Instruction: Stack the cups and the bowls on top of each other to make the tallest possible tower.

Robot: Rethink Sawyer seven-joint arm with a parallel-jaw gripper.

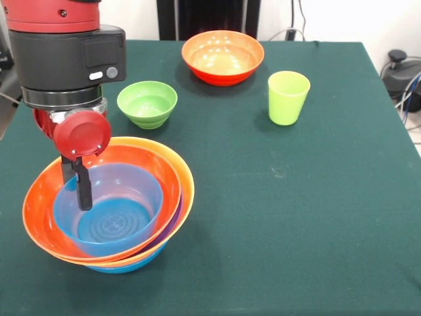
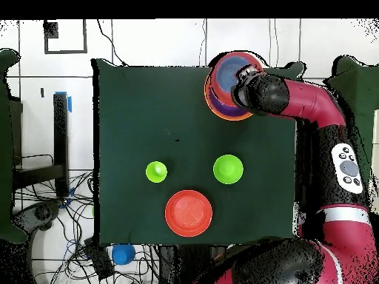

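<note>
Several nested bowls form the tower (image 1: pixel 108 214) (image 2: pixel 226 92), directly beneath the pincer (image 1: pixel 80 191) (image 2: pixel 240 80), whose fingers reach into the blue top bowl (image 1: pixel 108 209); whether it is clenched, I cannot tell. Beyond it sit the small green bowl (image 1: pixel 147 103) (image 2: pixel 228 168), red-orange bowl (image 1: pixel 223 56) (image 2: pixel 189 213) and tumbler (image 1: pixel 288 97) (image 2: pixel 156 172), all well apart.

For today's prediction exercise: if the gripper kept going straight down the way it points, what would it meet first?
Most likely the inside of the blue bowl topping the tower. The gripper points down into it near its rim; how near it is to touching is unclear.
</note>
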